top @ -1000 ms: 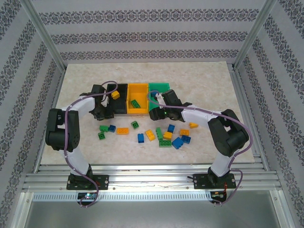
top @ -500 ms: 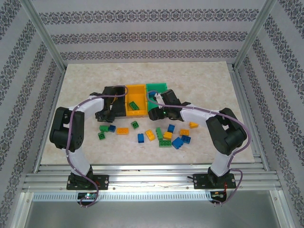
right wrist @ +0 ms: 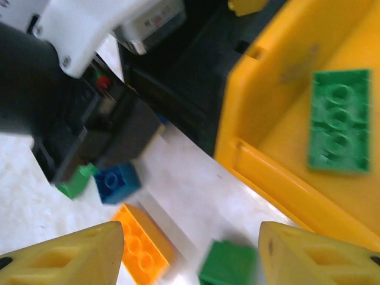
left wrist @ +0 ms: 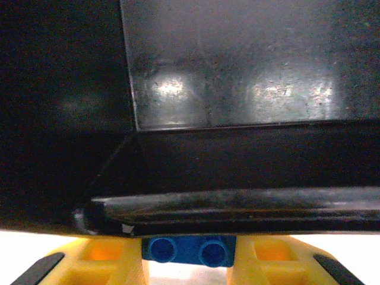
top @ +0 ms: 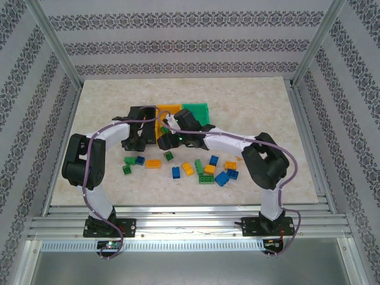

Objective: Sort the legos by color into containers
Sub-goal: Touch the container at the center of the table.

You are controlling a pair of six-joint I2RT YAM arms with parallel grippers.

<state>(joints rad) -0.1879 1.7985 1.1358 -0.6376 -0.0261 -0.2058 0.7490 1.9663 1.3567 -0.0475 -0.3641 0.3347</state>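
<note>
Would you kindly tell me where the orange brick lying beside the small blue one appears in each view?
Top external: orange brick, left of centre, the leftmost orange piece in the loose scatter.
Right wrist: orange brick, bottom edge, left of centre.
Shared landmark: the blue brick just beside it.

- Held blue lego (left wrist: 189,249): small, two studs showing, pinched in part-open left claw (left wrist: 189,261), close before black bin (left wrist: 237,71) rim.
- Yellow-orange bin (right wrist: 255,119): ahead-right of right claw (right wrist: 191,240). Flat green lego (right wrist: 339,122) inside, studs up (green piece, yellow-orange bin).
- Under spread right claw, on counter (right wrist: 184,172): orange lego (right wrist: 141,252), loose green lego (right wrist: 228,264), loose blue lego (right wrist: 117,183).
- Green bin (top: 196,109): row's end, beyond right claw.
- Scattered legos (top: 187,168): counter, nearer than both claws.
</note>
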